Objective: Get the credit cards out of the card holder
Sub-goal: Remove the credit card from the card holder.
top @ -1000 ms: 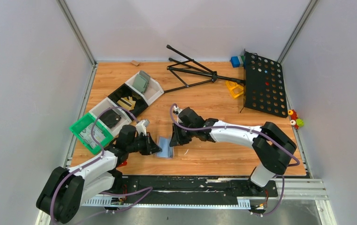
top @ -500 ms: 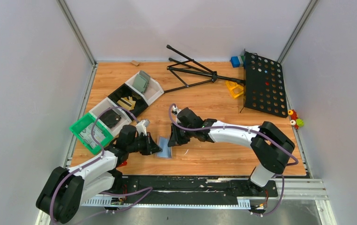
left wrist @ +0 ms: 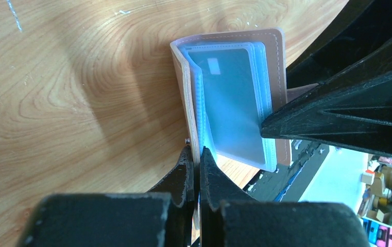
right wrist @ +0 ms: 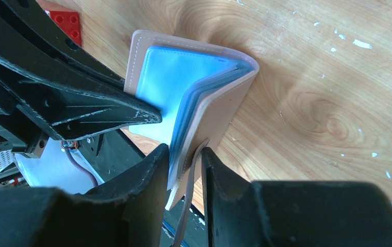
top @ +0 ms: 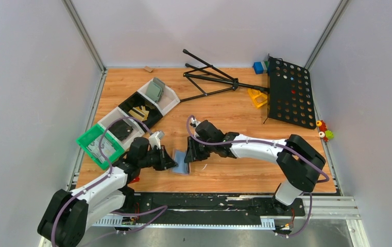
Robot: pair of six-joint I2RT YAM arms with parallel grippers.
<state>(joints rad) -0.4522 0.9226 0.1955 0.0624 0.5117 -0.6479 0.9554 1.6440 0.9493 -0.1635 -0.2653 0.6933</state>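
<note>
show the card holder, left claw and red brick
card holder (left wrist: 229, 95), left wrist view, blue inner sleeve
left claw (left wrist: 196, 154), left wrist view, between its fingertips
red brick (right wrist: 62, 23), right wrist view, studded top

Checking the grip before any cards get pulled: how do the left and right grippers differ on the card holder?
The left gripper is shut on one tan cover of the card holder; the right gripper straddles the opposite cover, jaws slightly apart. Left reaches in from the holder's left, right from its right. Both sit at the opened holder's edges.

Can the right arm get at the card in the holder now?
Probably not yet: the right end effector straddles one card holder cover, the left end effector pinches the other, though the sleeved card shows.
</note>
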